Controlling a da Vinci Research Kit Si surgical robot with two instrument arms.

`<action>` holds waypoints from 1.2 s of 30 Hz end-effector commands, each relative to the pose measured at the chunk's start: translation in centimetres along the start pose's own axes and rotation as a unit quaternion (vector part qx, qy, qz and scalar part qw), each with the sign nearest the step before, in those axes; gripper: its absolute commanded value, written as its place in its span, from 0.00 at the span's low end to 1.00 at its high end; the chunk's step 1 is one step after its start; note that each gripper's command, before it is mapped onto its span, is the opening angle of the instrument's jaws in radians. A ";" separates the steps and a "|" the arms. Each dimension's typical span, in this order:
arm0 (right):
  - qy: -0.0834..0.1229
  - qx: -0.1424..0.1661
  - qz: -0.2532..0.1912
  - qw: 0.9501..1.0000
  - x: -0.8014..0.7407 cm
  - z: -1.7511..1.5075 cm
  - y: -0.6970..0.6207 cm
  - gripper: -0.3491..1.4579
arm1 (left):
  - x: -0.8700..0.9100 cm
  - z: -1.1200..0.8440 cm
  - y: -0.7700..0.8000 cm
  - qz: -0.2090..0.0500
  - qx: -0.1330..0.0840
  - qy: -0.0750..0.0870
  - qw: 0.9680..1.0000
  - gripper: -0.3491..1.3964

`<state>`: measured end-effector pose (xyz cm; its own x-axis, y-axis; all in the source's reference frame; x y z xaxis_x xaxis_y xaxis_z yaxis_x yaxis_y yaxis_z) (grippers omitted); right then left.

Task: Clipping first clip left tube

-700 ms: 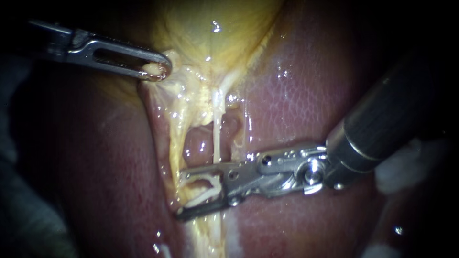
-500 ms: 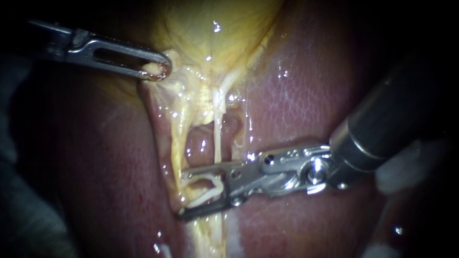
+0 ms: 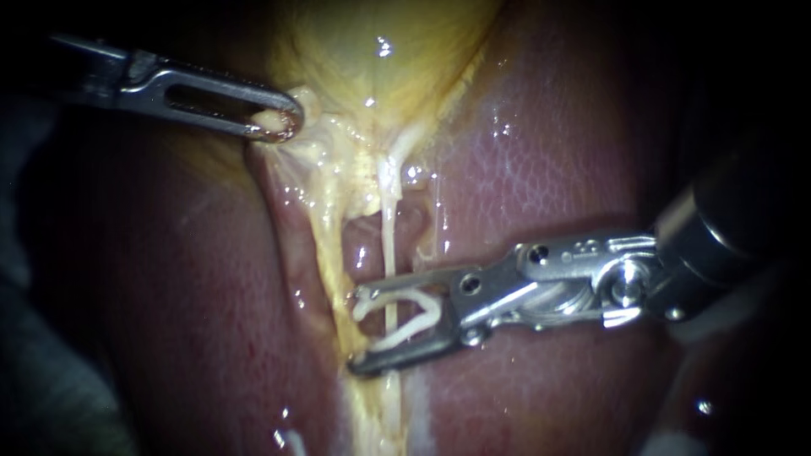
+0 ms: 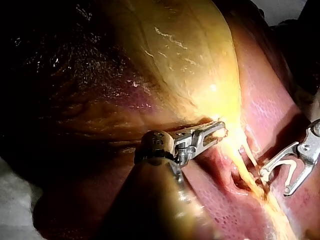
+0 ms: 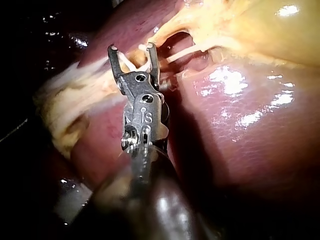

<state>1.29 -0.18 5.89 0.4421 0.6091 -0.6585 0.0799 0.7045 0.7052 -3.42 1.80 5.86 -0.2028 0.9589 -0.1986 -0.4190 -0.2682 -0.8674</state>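
Endoscope view: your left instrument (image 3: 283,125) comes in from the upper left. Its slotted jaws are closed together on a fold of pale yellow tissue at the lower edge of the gallbladder (image 3: 380,59). The gallbladder fills the top centre as a glossy yellow mass, and dark red liver (image 3: 541,169) lies around and below it.

A thin white tube (image 3: 389,245) runs straight down from the gallbladder's narrow end across the liver. Just to its left a broader yellow strand (image 3: 325,236) runs down alongside it, with a small window of red tissue between the two.

Your right instrument (image 3: 356,329) enters from the right and lies almost level. Its jaws stand wide apart and carry an open white clip (image 3: 435,311), one leg against each jaw and the bend toward the hinge. The white tube crosses the gap between the clip's two legs. The jaw tips reach the yellow strand's edge. Whether this white tube is the one meant as the left tube cannot be told.

Left wrist view: your left instrument (image 4: 217,132) pinches the yellow gallbladder (image 4: 190,60) edge. Beyond it, your right instrument (image 4: 275,184) shows spread jaws with the clip (image 4: 285,167) inside.

Right wrist view: your right instrument (image 5: 131,47) points its forked jaws at the strands. The clip (image 5: 134,63) sits between the jaws, and the tube (image 5: 182,52) leads away toward the gallbladder.
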 end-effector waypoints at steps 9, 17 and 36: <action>0.007 -0.001 0.027 1.000 -0.22 0.03 0.24 0.47 | 0.00 0.00 0.00 0.000 0.000 0.000 1.000 0.00; 0.004 -0.006 0.046 0.999 -0.51 0.12 0.47 0.47 | 0.00 0.00 0.00 0.000 0.000 0.000 1.000 0.00; 0.034 0.000 0.074 0.997 -0.66 0.32 0.65 0.47 | -0.01 0.00 0.00 0.000 0.000 0.000 1.000 0.00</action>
<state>1.35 -0.24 6.87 0.3781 0.7390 -0.5576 0.0219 0.5950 0.8034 -3.42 1.79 5.86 -0.2031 0.9587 -0.1990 -0.4187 -0.2687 -0.8675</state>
